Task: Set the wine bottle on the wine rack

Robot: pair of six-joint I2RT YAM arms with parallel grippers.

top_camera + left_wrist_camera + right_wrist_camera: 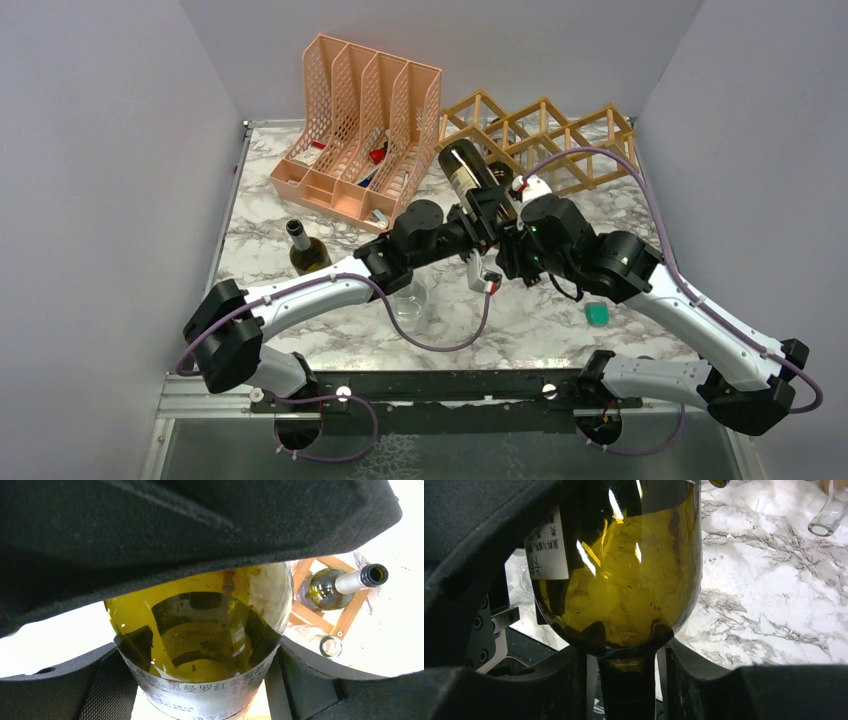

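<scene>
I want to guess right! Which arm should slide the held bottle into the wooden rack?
Probably right. The right gripper holds the wine bottle by its neck, base aimed at the wine rack on that side. The left gripper clamps the body, which goes in.

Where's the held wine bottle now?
Top view, centre: wine bottle aloft in both jaws, base near the wine rack, right of the peach file organiser.
</scene>
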